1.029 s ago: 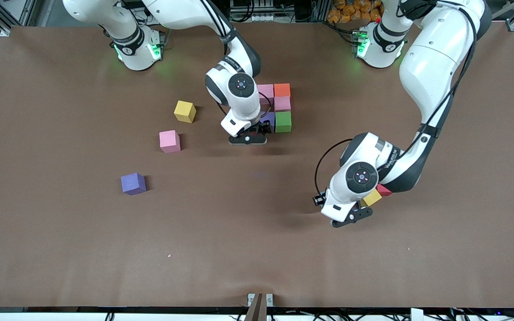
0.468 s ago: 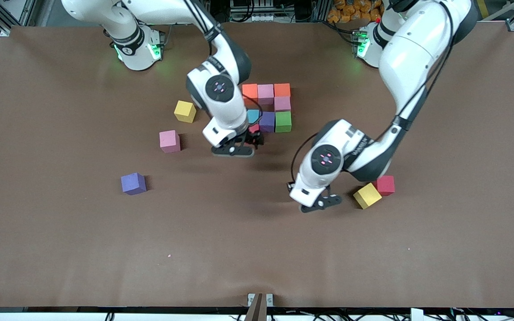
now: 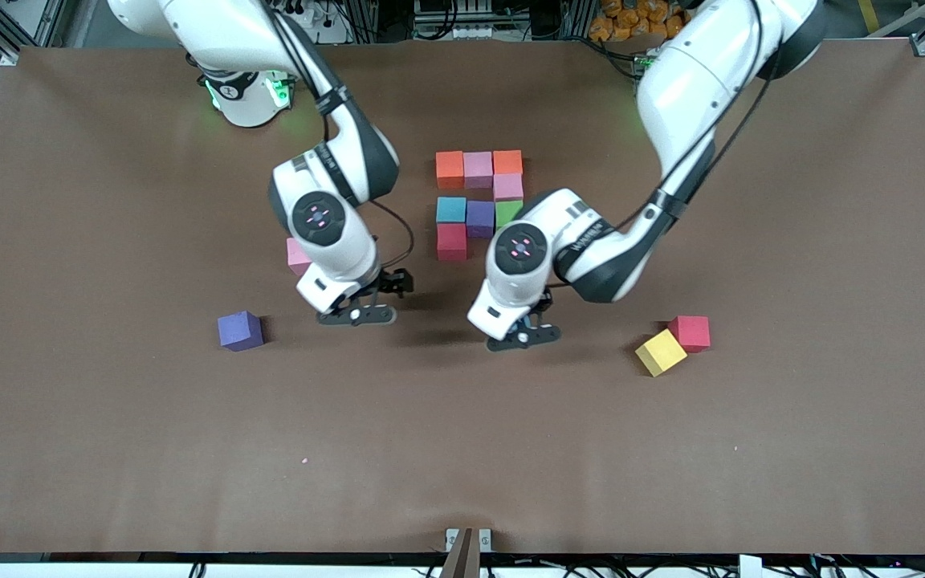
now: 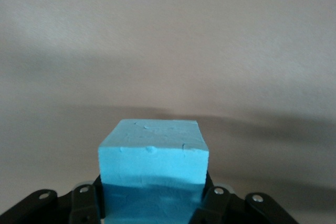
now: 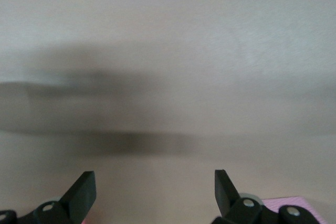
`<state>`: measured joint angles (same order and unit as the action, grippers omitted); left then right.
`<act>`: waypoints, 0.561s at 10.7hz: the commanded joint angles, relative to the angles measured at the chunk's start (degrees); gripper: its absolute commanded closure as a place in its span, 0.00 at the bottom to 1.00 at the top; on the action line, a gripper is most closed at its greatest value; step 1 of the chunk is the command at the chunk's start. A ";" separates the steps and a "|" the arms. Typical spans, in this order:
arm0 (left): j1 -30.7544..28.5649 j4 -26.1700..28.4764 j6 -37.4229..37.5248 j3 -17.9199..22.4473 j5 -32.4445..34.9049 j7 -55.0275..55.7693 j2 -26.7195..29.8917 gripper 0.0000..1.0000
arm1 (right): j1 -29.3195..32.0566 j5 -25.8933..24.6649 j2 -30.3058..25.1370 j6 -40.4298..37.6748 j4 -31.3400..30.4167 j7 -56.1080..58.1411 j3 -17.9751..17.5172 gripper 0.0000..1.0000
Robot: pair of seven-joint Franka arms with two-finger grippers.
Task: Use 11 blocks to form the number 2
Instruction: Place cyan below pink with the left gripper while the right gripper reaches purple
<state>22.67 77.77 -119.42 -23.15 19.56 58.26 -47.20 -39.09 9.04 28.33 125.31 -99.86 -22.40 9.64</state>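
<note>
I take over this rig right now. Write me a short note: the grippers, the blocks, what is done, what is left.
Left gripper: shut on a light blue block, up over bare table nearer the front camera than the digit.
Right gripper: open, empty, over the table beside the loose pink block.
Digit so far: eight blocks. Top row orange, pink, orange; pink under its end toward the left arm; middle row light blue, purple, green; red under the light blue.
Loose: purple toward the right arm's end; yellow and red toward the left arm's end.
Left: three blocks for the bottom row.
</note>
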 commanded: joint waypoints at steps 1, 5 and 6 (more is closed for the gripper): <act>5.00 0.01 -2.65 2.93 1.80 4.39 0.01 0.37 | 2.09 -0.34 -0.82 -1.12 -0.95 3.93 -0.59 0.00; 8.00 0.28 -5.03 2.93 1.80 7.92 -1.22 0.37 | 5.61 -0.34 -1.43 -4.98 -1.21 11.06 -0.59 0.00; 8.44 0.28 -5.81 2.93 1.71 8.79 -1.83 0.37 | 5.61 -0.34 -1.43 -4.99 -1.21 11.06 -0.59 0.00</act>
<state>30.07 78.09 -123.89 -20.69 19.61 64.79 -48.39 -33.86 9.04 28.36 121.04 -100.15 -11.94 9.73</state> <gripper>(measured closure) 0.366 0.000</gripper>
